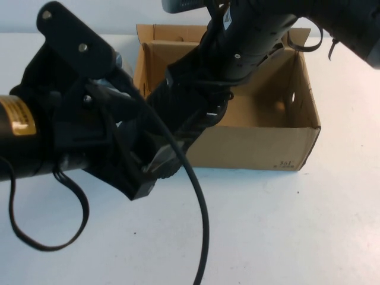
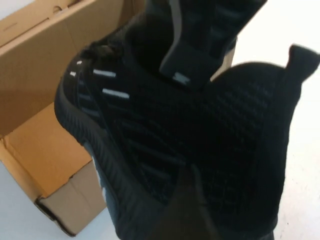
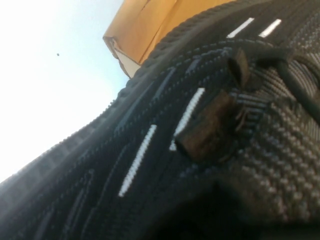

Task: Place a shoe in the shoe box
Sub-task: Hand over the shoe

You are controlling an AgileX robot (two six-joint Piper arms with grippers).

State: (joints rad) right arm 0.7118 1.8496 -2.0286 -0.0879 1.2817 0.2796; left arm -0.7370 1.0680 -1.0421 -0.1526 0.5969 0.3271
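The black shoe (image 1: pixel 189 122) with white dash marks hangs tilted over the front left corner of the brown cardboard shoe box (image 1: pixel 255 147). Its lower end reaches out past the box's front wall. My right gripper (image 1: pixel 206 98) comes down from the upper right and is shut on the shoe's collar; one of its fingers (image 2: pixel 192 55) dips into the shoe's opening. My left gripper (image 1: pixel 155 170) sits right at the shoe's lower end, in front of the box. The shoe (image 2: pixel 190 140) fills the left wrist view, with the shoe box (image 2: pixel 45 65) behind it. The right wrist view shows the shoe's knit side (image 3: pixel 200 125) close up.
The box's top flaps (image 1: pixel 155 32) stand open, and its brown floor (image 1: pixel 255 116) shows to the right of the shoe. The left arm's black cable (image 1: pixel 199 202) loops over the white table (image 1: pixel 285 225) in front of the box.
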